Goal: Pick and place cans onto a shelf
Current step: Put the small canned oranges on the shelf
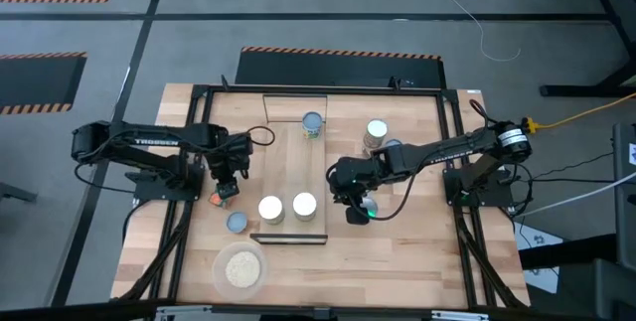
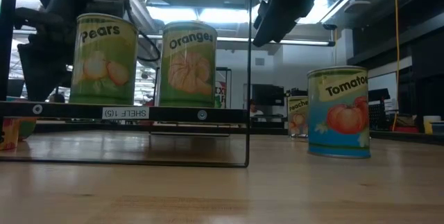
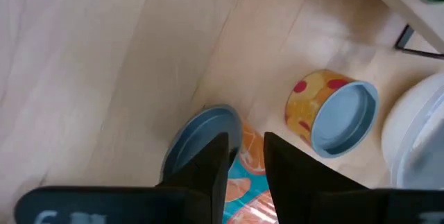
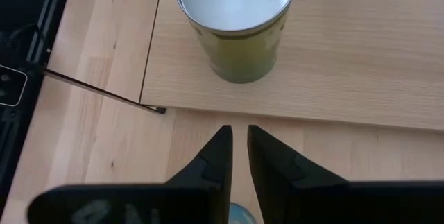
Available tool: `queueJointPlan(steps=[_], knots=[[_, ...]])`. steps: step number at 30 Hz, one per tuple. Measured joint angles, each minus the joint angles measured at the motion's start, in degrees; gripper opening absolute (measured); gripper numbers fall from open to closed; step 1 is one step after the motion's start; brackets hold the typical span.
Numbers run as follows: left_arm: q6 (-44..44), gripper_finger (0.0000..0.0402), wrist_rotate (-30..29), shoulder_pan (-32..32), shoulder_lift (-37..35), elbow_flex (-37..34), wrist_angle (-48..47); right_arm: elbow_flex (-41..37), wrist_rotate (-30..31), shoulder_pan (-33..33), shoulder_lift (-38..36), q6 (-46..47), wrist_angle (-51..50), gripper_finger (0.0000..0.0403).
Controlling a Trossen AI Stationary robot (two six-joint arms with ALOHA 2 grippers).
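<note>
The light-wood shelf [image 1: 290, 167] holds two white-topped cans [image 1: 270, 209] [image 1: 304, 205] at its near end and a blue-grey-topped can [image 1: 313, 122] at its far end. My right gripper [image 1: 356, 207] is slightly open and hangs in the air just right of the shelf, over a blue-topped can [image 1: 370, 212] labelled Tomato [image 2: 338, 113]. My left gripper [image 3: 246, 151], its fingers a narrow gap apart, points down over a small multicoloured thing [image 3: 243, 179] with a blue-grey round end [image 3: 198, 137] that lies on its side. A blue-topped can [image 3: 333, 113] stands beside it. My left gripper stands right over the lying multicoloured thing, whose orange and teal side [image 3: 244, 156] shows through the gap. I cannot tell whether the fingers touch it.
A round dish of beige grains [image 1: 240, 268] sits near the front edge, left of the shelf. Two more cans [image 1: 376, 132] stand at the far right of the shelf. The shelf's dark strip [image 1: 288, 239] is at its near end, and its raised panel [image 1: 295, 107] is at the far end.
</note>
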Motion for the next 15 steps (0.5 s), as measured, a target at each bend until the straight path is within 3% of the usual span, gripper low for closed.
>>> queueJointPlan(steps=[10,15], knots=[[0.04,0.0085,4.39,-0.01,1.93,0.02,-1.69,0.02,0.0,0.0,0.02,0.13,0.23,0.0052],[1.64,0.0085,3.75,-0.88,2.04,0.02,-3.41,0.02,0.0,0.0,0.02,0.15,0.44,0.0052]])
